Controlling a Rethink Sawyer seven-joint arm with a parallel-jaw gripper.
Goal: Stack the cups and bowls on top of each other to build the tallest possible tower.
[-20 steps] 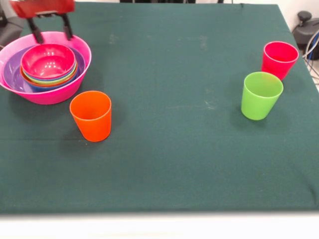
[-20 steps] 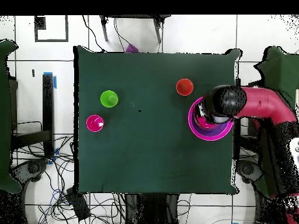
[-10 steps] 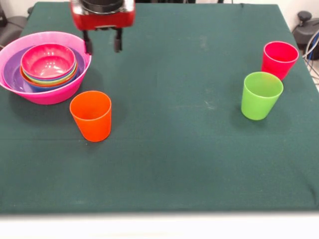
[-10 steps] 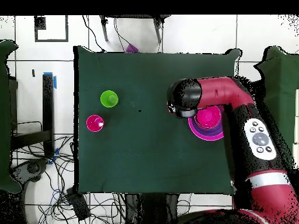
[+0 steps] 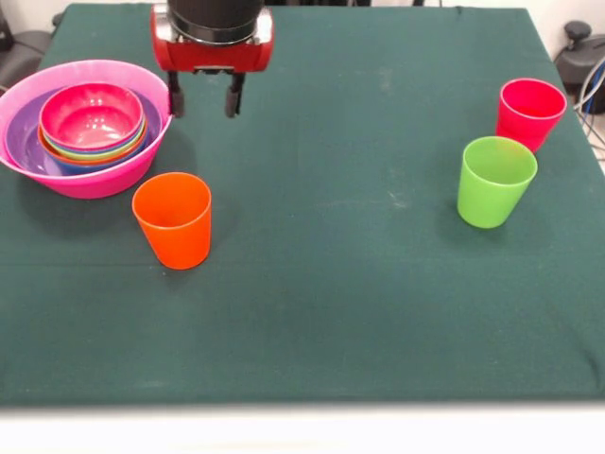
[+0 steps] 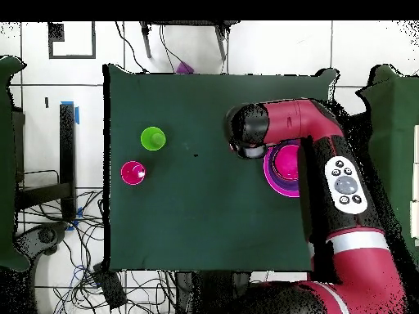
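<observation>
The nested stack of bowls point(image 5: 87, 128) sits at the table's left edge in the front view, huge pink bowl point(image 5: 113, 175) outermost, purple bowl point(image 5: 21, 137) within it, red-pink bowl point(image 5: 91, 114) on top. The gripper point(image 5: 202, 95) hangs just right of the stack's rim, its fingers point(image 5: 175, 95) spread apart and holding nothing. The orange cup point(image 5: 173, 219) stands upright below the gripper, near the pink bowl. Well apart at the right stand the lime green cup point(image 5: 494, 181) and red-pink cup point(image 5: 529, 113), close together on the green table point(image 5: 331, 284). Overhead, the arm point(image 6: 344, 176) covers part of the stack.
</observation>
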